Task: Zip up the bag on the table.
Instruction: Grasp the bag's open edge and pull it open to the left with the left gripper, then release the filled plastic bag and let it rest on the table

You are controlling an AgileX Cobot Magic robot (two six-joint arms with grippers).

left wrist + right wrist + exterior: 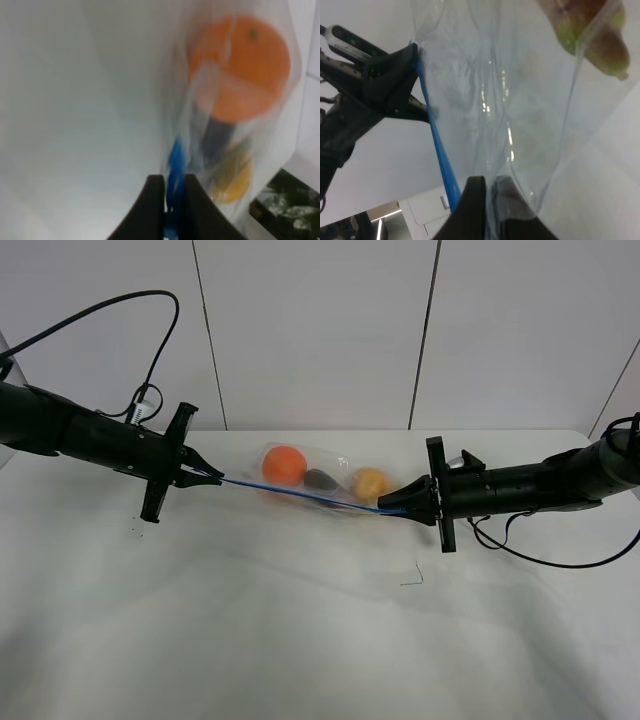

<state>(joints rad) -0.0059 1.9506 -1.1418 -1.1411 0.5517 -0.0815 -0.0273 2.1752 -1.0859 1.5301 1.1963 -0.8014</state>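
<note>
The clear bag [318, 480] hangs stretched between both grippers just above the white table [300, 640]. An orange fruit [285, 465], a dark eggplant [320, 480] and a yellow pear [370, 483] show through it. Its blue zip strip [300, 494] runs taut from my left gripper [213, 477] to my right gripper [386, 510]. In the left wrist view the left gripper [173, 202] is shut on the blue strip [175, 160], with the orange fruit [240, 70] beyond. The right gripper [495, 202] is shut on the bag's plastic corner, with the strip [437, 145] beside it.
A white panelled wall [320, 330] rises behind the table's far edge. A small dark mark [412, 578] lies on the table in front of the bag. Cables [560, 560] trail from the right arm over the tabletop.
</note>
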